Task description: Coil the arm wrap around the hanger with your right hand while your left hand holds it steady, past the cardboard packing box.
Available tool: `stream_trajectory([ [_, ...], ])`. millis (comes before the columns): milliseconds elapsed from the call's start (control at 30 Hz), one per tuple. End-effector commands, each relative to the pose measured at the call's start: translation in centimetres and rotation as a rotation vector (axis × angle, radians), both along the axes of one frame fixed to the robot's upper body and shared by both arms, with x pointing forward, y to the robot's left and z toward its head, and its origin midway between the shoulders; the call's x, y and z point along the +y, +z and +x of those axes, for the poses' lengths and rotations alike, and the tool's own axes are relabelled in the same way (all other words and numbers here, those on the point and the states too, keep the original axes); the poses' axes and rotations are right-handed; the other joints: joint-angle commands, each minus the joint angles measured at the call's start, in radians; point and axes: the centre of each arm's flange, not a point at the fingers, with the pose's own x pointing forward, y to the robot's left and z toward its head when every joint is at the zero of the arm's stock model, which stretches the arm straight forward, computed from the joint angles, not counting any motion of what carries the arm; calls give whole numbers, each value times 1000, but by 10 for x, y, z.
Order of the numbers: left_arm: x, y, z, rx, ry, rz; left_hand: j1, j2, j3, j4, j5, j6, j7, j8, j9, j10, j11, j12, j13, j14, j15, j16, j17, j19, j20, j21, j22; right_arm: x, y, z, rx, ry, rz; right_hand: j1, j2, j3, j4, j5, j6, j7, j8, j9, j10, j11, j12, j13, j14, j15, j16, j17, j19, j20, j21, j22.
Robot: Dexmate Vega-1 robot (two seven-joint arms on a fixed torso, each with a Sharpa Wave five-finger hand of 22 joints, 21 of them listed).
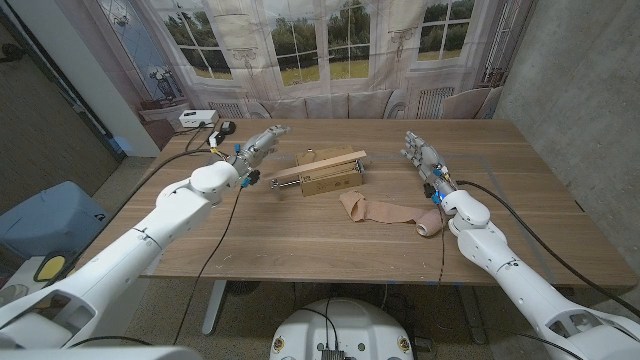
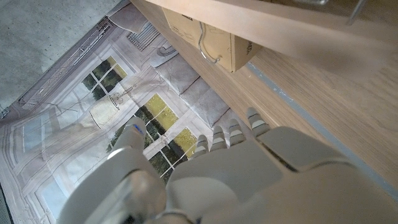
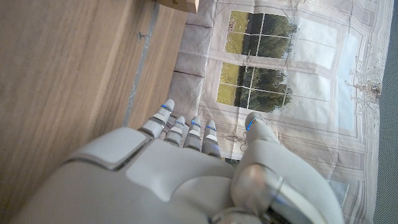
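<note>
Arm wrap (image 1: 385,211): a beige band that lies loose on the surface, partly unrolled, with its rolled end (image 1: 429,224) beside the right forearm, nearer to me than the right fingers and not beyond them. Nothing holds it.
Hanger (image 1: 320,167): a wooden bar with a metal hook, laid across the top of the cardboard box (image 1: 325,171). It sits a bit nearer to me than the left fingertips, a little to their inner side. Raised on the box, it probably leaves room under the bar for the wrap to pass around.
Left hand (image 1: 258,145): it hovers near the end of the hanger but does not touch it. The fingers (image 2: 231,133) are straight and slightly apart, holding nothing. I judge it is placed to take the bar end and steady it.
Right hand (image 1: 421,154): it stays over bare surface, well apart from the hanger. The fingers (image 3: 180,129) are stretched out, apart, with nothing in them.
Step in hand: the start, I think; the wrap is not yet picked up and the hanger not yet gripped.
Risk: the bar may slide off the box if the left hand pushes it.
</note>
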Motion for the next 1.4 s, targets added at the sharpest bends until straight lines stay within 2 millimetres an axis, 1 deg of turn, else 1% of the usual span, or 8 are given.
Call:
stream_trajectory([
  [33,3,7,-14,42,75,127,23,-1,4,-11,6,12,6,7,4,6,2,9,4,13,1,10,2,10,6,4,5,-2,-4,1,-4,10,12,3,-2,4,-1,2,9,4,6,5,10,5,7,5,7,5,6,4,7,-1,-4,3],
  [200,4,8,-17,59,86,155,50,-8,7,-15,8,34,18,13,6,17,4,13,6,25,0,12,3,20,6,6,6,-2,-7,1,-1,8,17,3,-3,4,-1,2,9,4,6,5,12,5,7,5,7,6,6,4,8,-1,-5,3],
  [367,6,10,-19,91,98,198,73,-16,8,-17,10,45,22,16,7,29,4,18,9,41,-2,15,4,27,6,7,6,-3,-8,0,1,7,20,3,-3,3,-1,2,10,4,6,5,12,5,7,5,7,6,6,4,8,-1,-6,3],
  [867,12,20,-25,195,124,331,99,-27,8,-18,13,37,32,11,8,27,13,17,11,41,2,12,6,33,6,7,6,-2,-11,0,-1,6,31,2,-3,3,0,2,9,4,6,5,12,5,7,5,9,7,6,4,9,0,-8,3],
  [1167,11,28,-29,243,133,432,148,-33,13,-17,17,1,45,-4,10,-12,22,2,15,14,8,-1,8,29,6,1,7,-2,-13,2,1,9,39,1,-3,2,0,2,8,5,6,5,16,4,8,5,10,9,7,5,11,2,-10,3],
  [1200,10,30,-29,249,135,447,162,-34,15,-18,19,-6,48,-6,11,-24,25,-2,16,6,9,-4,8,27,7,0,7,-2,-13,2,1,9,41,1,-3,2,0,2,9,5,6,5,16,4,8,5,10,8,7,5,11,2,-10,3],
  [1267,9,32,-29,260,140,479,173,-34,17,-18,20,-14,45,-9,11,-32,26,-5,17,-1,12,-6,9,27,7,-1,7,-2,-14,3,1,10,44,1,-3,2,0,2,8,4,6,5,16,5,8,5,11,8,7,5,10,2,-11,3],
  [1400,5,37,-29,280,145,532,200,-39,18,-19,24,-29,50,-12,12,-50,31,-10,19,-22,12,-12,9,25,7,-4,6,-3,-14,3,0,11,48,1,-3,1,0,2,8,5,6,5,17,5,8,5,11,8,7,5,11,2,-12,3],
])
